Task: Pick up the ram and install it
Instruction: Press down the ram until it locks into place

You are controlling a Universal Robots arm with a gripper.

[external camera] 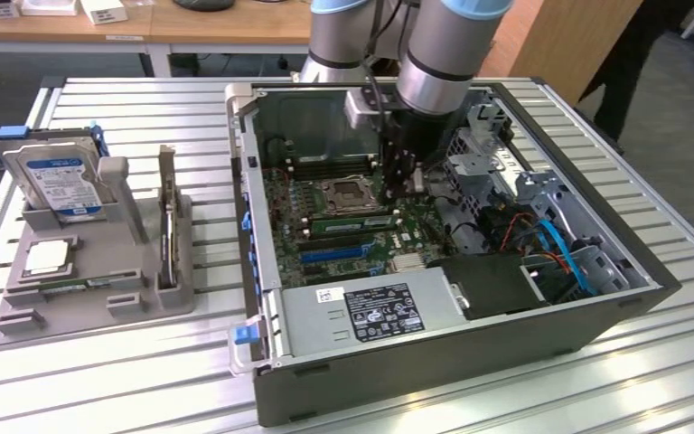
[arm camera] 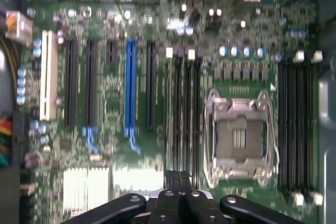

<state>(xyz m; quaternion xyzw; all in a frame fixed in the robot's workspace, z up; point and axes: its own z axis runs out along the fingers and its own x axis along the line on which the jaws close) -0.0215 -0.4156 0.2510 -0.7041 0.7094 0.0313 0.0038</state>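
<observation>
The arm reached down into the open computer case [external camera: 588,262] at the centre of the exterior view, its gripper [external camera: 405,181] hanging low over the motherboard [external camera: 347,221], just right of the empty processor socket [external camera: 350,192]. In the wrist view the gripper's [arm camera: 179,179] fingers were pressed together at the bottom centre of the frame, with nothing I could make out between them, and their tips sat over the bank of memory slots [arm camera: 184,114] just left of the socket [arm camera: 239,135]. One green stick, seemingly the ram [external camera: 353,220], lay seated in a slot just below the socket in the exterior view, so the closed claw looked to me like a pressing tool bearing down along that bank rather than a grip. At the left of that view the grey parts holder [external camera: 94,298] kept the spares upright and reachable: the blue-labelled hard drive [external camera: 60,185] stood in its cradle, the square silver processor [external camera: 48,258] lay flat in front of it, and an expansion card [external camera: 169,226] stood on edge at the holder's right side.
</observation>
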